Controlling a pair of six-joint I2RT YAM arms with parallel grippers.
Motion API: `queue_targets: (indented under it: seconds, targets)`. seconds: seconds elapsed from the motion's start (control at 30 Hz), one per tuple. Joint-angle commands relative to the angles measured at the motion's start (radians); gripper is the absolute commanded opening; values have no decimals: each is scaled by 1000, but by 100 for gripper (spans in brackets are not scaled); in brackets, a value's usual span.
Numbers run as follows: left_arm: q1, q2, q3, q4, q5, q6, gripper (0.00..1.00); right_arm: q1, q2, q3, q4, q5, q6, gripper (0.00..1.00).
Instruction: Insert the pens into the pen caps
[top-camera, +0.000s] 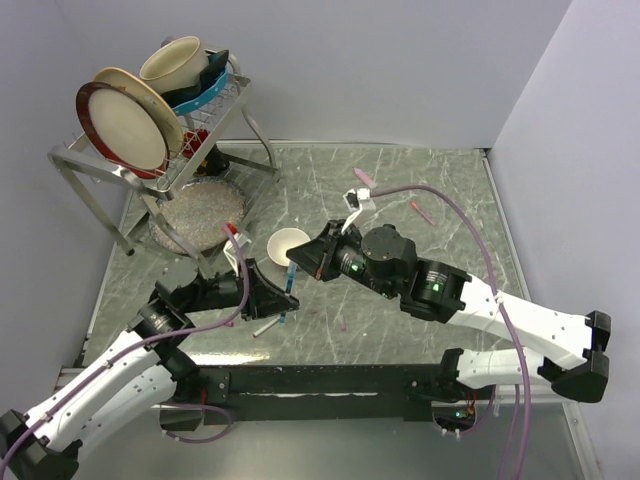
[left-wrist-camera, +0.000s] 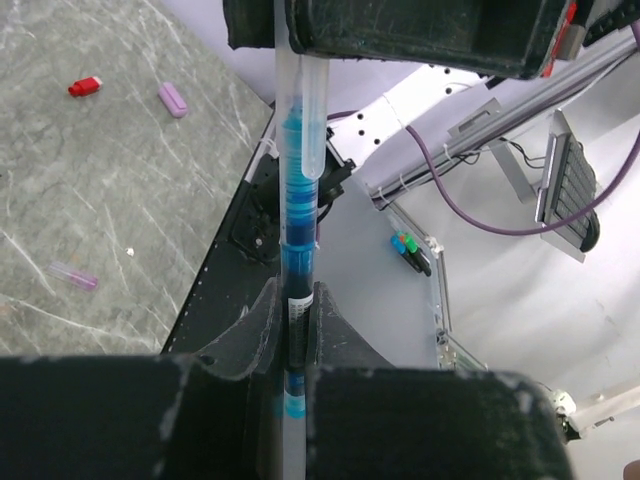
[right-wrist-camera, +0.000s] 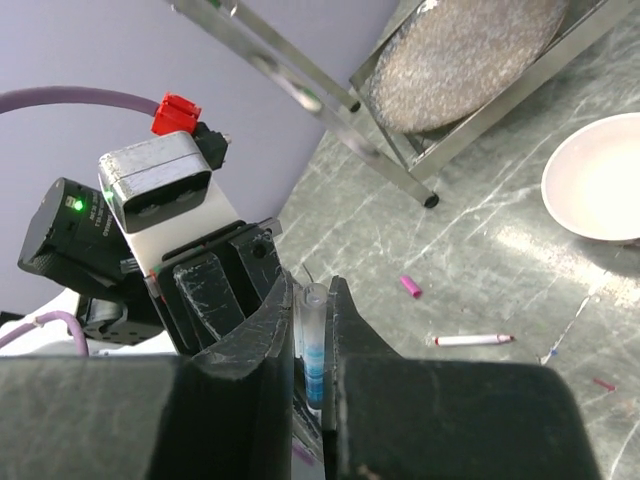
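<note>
My left gripper (top-camera: 272, 293) is shut on a blue pen (left-wrist-camera: 297, 230) and holds it above the table, just in front of the small white bowl (top-camera: 303, 238). My right gripper (top-camera: 305, 262) meets it from the other side and is shut on a clear pen cap (right-wrist-camera: 314, 325), which sits over the blue pen's tip. In the left wrist view the cap (left-wrist-camera: 310, 120) overlaps the pen's upper end. A white pen (right-wrist-camera: 473, 340) with a red tip lies on the table. Loose caps lie about: red (left-wrist-camera: 85, 87), lilac (left-wrist-camera: 173, 99), pink (right-wrist-camera: 410, 286).
A metal dish rack (top-camera: 130, 165) with plates and a mug stands at the back left, over a round mesh plate (top-camera: 200, 212). Two pink pens (top-camera: 362, 178) (top-camera: 421, 210) lie at the back. The white pen (top-camera: 268, 326) lies near the front edge.
</note>
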Motion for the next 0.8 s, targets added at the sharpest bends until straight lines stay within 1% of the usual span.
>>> queue_targets:
  seconds: [0.0,0.1,0.23,0.33,0.37,0.4,0.43,0.53,0.6,0.67,0.7,0.77]
  targets:
    - [15,37,93,80,-201,25,1,49,-19,-65,-14,-117,55,0]
    - [15,60,137,37,-269,65,1,73,-27,-125,22,-137,83,0]
    - [15,142,206,22,-293,105,1,112,-33,-185,65,-157,110,0]
    - [22,175,238,22,-338,134,1,150,-31,-219,86,-157,135,0]
    - [34,190,257,8,-333,140,1,167,-30,-233,85,-157,152,0]
    - [43,204,274,13,-297,139,1,178,-27,-239,86,-156,158,0]
    - [51,221,298,14,-303,142,1,188,-27,-256,88,-151,163,0]
    - [74,247,317,31,-275,137,1,216,-36,-289,132,-143,190,0]
    - [78,250,308,71,-255,110,1,221,-49,-294,148,-125,204,0]
    - [78,252,285,103,-194,87,1,216,-60,-268,120,-93,201,0]
    - [78,249,269,106,-169,85,1,201,-68,-248,99,-43,196,0]
    - [77,242,249,105,-114,78,1,178,-70,-178,34,8,177,0]
